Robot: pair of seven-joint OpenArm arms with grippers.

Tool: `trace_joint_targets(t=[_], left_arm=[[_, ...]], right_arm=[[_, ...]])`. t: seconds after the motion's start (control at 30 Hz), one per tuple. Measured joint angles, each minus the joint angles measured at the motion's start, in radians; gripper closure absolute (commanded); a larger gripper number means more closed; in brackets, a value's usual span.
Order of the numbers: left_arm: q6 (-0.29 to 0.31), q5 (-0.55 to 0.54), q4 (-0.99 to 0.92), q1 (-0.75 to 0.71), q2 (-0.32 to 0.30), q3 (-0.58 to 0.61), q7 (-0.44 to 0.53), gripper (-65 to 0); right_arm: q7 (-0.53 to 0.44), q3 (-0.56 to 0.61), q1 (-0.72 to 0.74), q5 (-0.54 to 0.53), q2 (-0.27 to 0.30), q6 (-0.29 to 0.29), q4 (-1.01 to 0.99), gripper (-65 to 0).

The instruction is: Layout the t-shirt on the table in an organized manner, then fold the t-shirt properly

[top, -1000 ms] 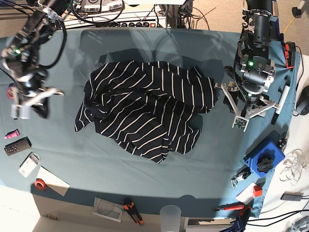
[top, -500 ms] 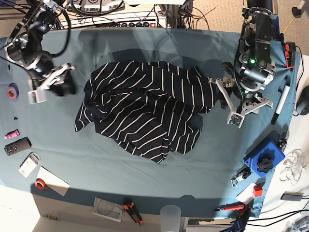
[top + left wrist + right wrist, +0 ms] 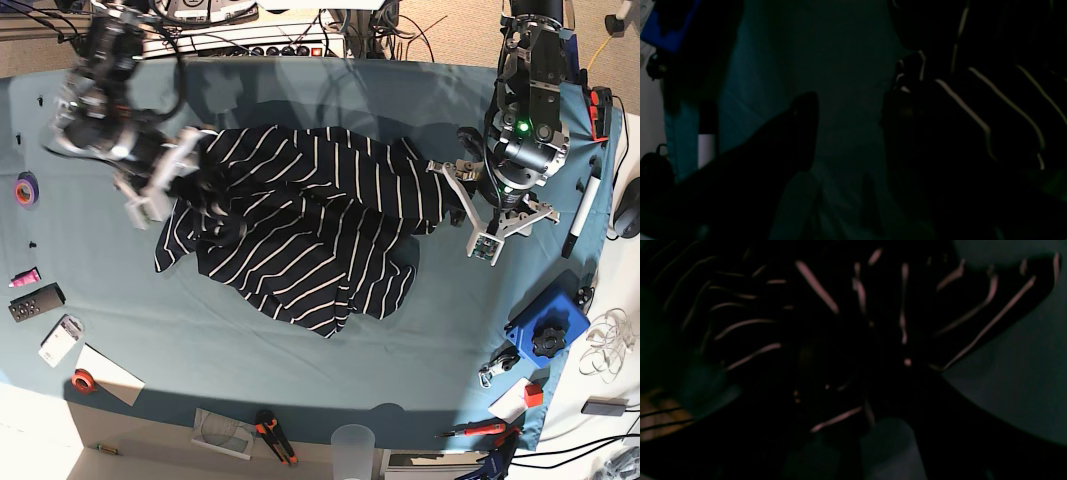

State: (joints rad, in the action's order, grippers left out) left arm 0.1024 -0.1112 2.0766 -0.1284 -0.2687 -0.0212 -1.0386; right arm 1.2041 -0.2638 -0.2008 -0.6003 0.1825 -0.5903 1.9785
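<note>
The t-shirt (image 3: 300, 225), dark with thin white stripes, lies crumpled in the middle of the teal table (image 3: 420, 340). My right gripper (image 3: 178, 175) hangs over the shirt's upper left edge, its dark fingers about half open. In the right wrist view the striped t-shirt (image 3: 826, 303) fills the dark frame, with table (image 3: 1013, 373) at the right. My left gripper (image 3: 465, 207) stands open at the shirt's right edge. In the left wrist view, bare table (image 3: 846, 66) shows between its fingers (image 3: 800, 130), and the shirt (image 3: 990, 110) lies against the right one.
A purple tape roll (image 3: 25, 188), a remote (image 3: 36, 301) and an orange tape roll (image 3: 84, 380) lie along the left edge. A blue box (image 3: 548, 330) sits at the right, a cup (image 3: 352, 445) and cutters (image 3: 275, 435) at the front.
My right arm swung in from the table's left edge onto the shirt's upper left part, its jaws now about half open. The left gripper shifted slightly toward the shirt's right edge.
</note>
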Motion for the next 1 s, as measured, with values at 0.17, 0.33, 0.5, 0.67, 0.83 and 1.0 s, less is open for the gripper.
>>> trace_joint_targets(t=[0.17, 0.33, 0.5, 0.67, 0.83, 1.0], left_arm=[[0.000, -0.004, 0.000, -0.002, 0.000, 0.000, 0.000, -31.6], [0.000, -0.034, 0.000, -0.002, 0.000, 0.000, 0.018, -31.6], [0.007, -0.053, 0.000, -0.002, 0.000, 0.000, 0.018, -31.6], [0.007, -0.054, 0.000, -0.002, 0.000, 0.000, 0.018, -31.6], [0.007, -0.054, 0.000, -0.002, 0.000, 0.000, 0.019, -31.6], [0.007, -0.054, 0.000, -0.002, 0.000, 0.000, 0.022, -31.6]], right_arm=[[-0.083, 0.124, -0.002, 0.215, 0.001, 0.081, 0.000, -27.7], [-0.087, 0.266, -0.002, 0.320, 0.003, 0.143, 0.000, -27.7], [-0.113, 0.357, -0.002, 0.466, 0.003, 0.248, 0.000, -27.0], [-0.117, 0.372, -0.002, 0.499, 0.003, 0.343, 0.000, -0.8], [-0.119, 0.372, 0.007, 0.596, 0.003, 0.347, 0.000, 0.0], [-0.161, 0.370, 0.043, 0.602, 0.003, 0.348, 0.066, 0.0]])
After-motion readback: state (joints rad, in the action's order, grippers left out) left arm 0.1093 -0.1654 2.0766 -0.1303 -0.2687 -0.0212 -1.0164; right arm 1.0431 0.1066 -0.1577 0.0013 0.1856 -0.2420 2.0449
